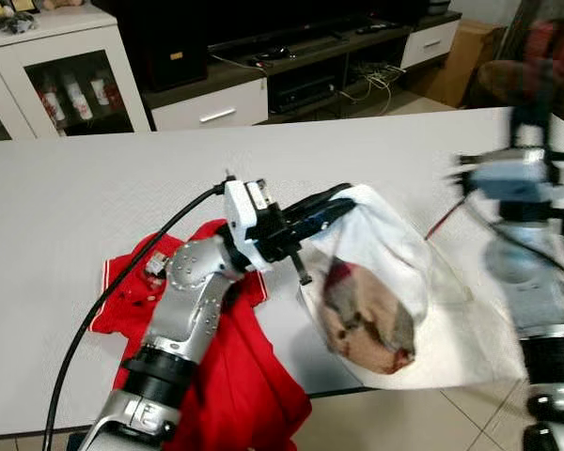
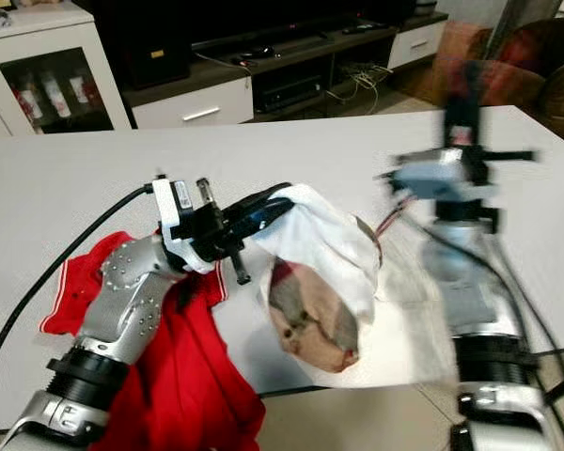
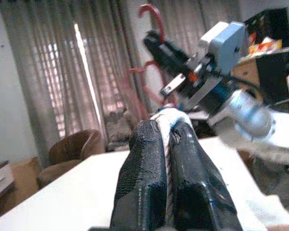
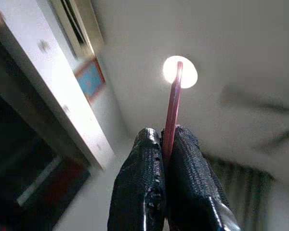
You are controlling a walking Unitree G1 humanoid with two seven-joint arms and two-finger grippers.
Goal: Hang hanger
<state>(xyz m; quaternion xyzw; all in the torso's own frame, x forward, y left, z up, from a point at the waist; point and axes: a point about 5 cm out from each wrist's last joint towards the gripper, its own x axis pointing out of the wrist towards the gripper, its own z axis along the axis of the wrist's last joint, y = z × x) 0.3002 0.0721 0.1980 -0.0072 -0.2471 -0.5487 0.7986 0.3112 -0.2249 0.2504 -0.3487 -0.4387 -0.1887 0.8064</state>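
Hanger [image 4: 172, 110] sat pinched in my right gripper [image 4: 166, 144], raised at right. My left gripper [image 3: 166, 139] clamped the white shirt [image 1: 385, 254] mid-table. Thin grip; I feared the hanger twisting loose.

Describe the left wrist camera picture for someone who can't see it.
The left gripper pinches white cloth between its black fingers. Beyond it, the blurred right gripper holds up a red hanger, before grey curtains.
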